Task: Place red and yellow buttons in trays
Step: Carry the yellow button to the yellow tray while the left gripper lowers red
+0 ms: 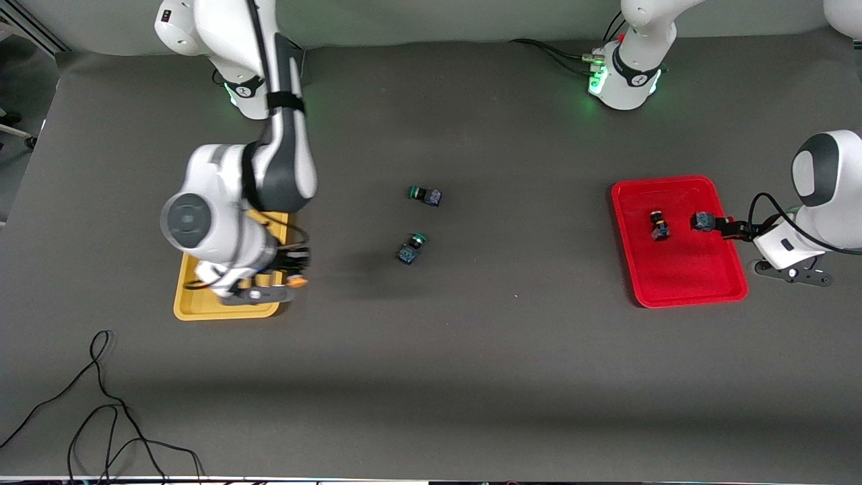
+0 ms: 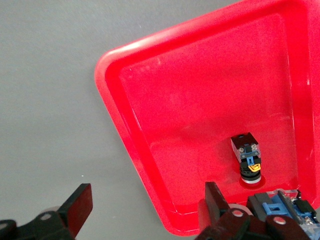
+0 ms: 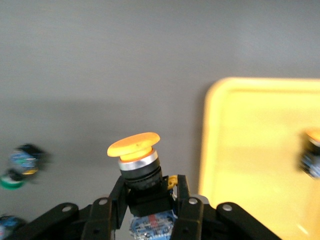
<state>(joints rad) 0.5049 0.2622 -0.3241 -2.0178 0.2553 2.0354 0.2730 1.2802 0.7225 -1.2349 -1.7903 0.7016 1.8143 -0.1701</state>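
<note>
The right claw [image 3: 150,207] pinched a yellow-capped push-button switch with a dark blocky body [image 3: 137,165] at the edge of the shallow yellow plastic tray [image 1: 185,306], where another yellow-capped switch [image 3: 311,152] already lay. At the left arm's end of the dark bench [image 1: 471,350], the left claw [image 2: 145,210] hung spread over the shallow red plastic tray [image 1: 673,286], one red-capped switch [image 1: 658,225] lying inside and a second dark-bodied switch [image 1: 704,221] at the claw's fingers. Two green-capped switches [image 1: 424,195] [image 1: 411,248] lay mid-bench. The job looked nearly finished. No legible writing showed.
</note>
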